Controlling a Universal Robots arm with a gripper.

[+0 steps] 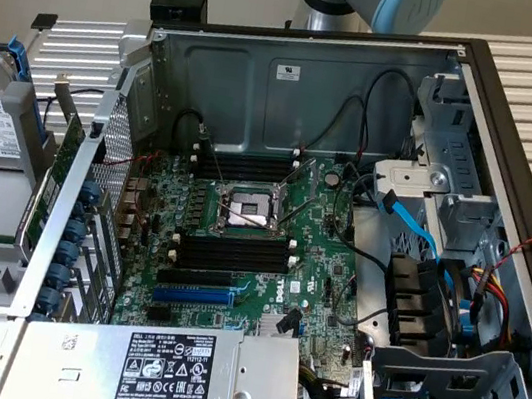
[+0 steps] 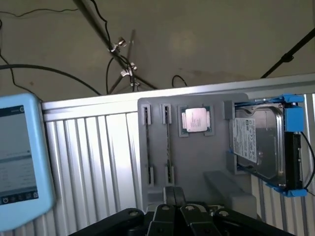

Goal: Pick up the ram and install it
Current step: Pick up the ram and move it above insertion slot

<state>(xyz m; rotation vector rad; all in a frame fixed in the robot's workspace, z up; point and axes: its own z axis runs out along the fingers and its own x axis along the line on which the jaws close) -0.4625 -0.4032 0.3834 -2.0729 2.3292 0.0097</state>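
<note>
gripper (image 2: 174, 195) closed, empty, near tray (image 2: 197, 162) | ram (image 2: 168, 145) on edge in tray slot | likely light, stiff, fragile | grip flat faces mid-length, avoid contacts
</note>
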